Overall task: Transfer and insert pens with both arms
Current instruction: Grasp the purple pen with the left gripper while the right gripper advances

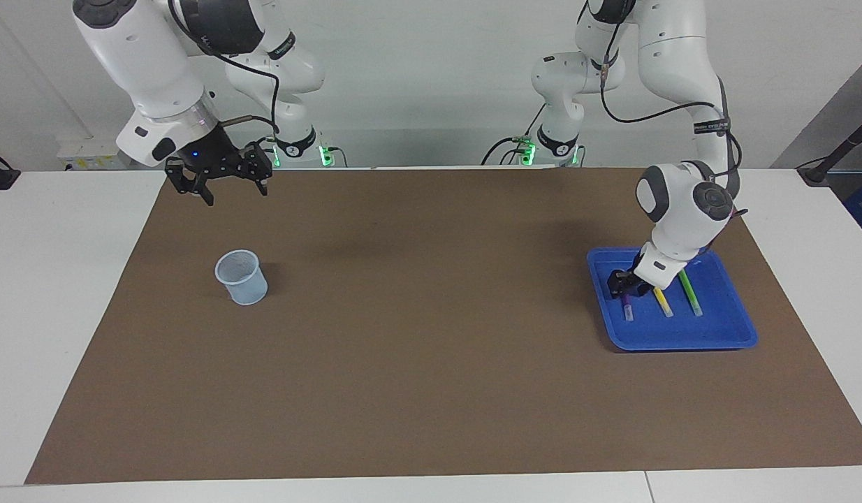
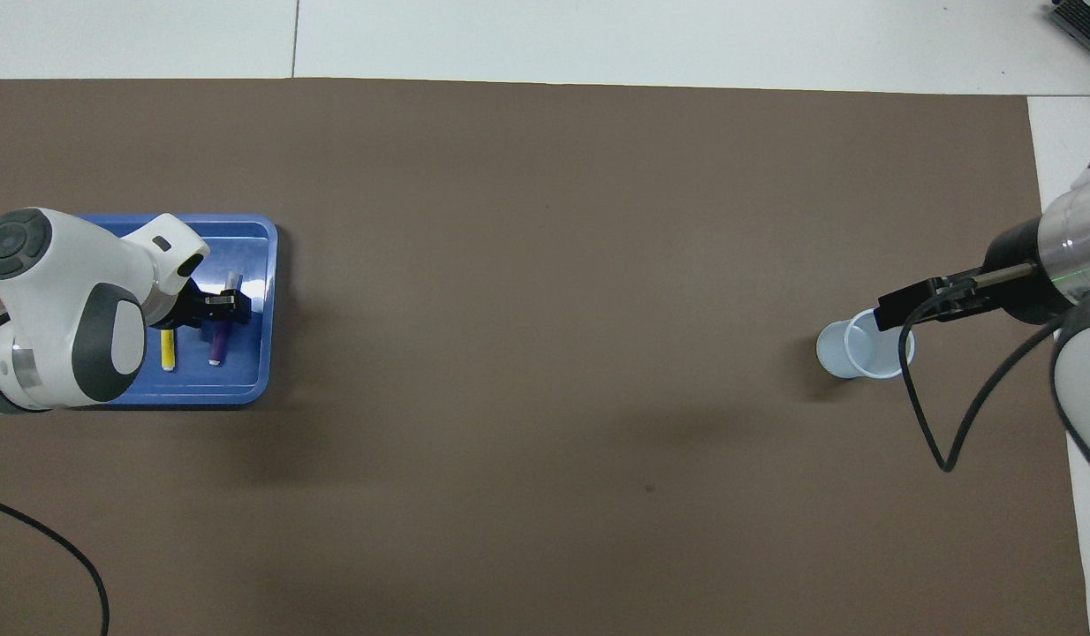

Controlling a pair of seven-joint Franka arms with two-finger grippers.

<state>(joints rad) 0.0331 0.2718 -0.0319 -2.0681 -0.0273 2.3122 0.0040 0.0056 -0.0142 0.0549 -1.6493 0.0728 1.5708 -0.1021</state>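
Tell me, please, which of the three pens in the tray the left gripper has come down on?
The purple pen: the left gripper is down over it, while the yellow pen and green pen lie clear beside.

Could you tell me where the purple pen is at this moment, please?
The purple pen lies in the blue tray at the left arm's end of the table, beside the yellow pen, with the left hand down at it.
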